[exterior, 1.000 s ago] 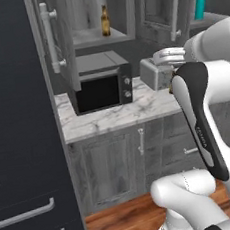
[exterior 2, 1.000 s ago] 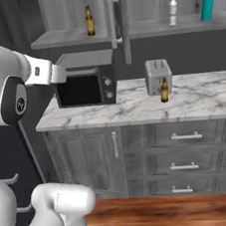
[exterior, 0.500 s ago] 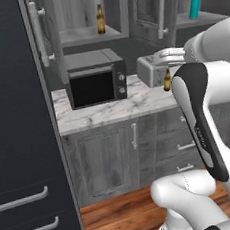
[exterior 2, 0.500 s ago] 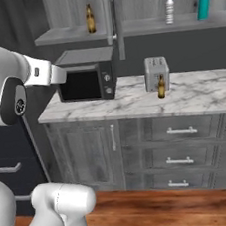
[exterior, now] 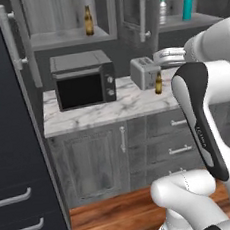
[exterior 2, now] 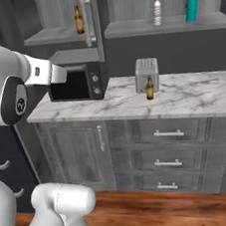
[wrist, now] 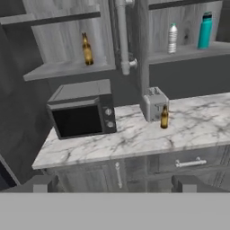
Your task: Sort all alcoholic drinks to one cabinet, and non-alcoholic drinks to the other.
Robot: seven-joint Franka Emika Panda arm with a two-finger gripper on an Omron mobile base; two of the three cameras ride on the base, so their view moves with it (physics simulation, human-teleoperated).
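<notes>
Jaws wide open, holding nothing. Remaining beer bottle [wrist: 164, 117] stands upright on counter [wrist: 134, 139] just before toaster [wrist: 155, 103], ahead and right of the jaws, well apart.

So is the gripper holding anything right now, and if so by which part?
Nothing is held. The gripper is open with nothing between its fingertips, and the beer bottle stands untouched on the counter by the toaster.

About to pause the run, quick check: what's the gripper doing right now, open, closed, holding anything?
Gripper: open and empty, fingertips spread wide; it is well back from the beer bottle on the counter.
</notes>
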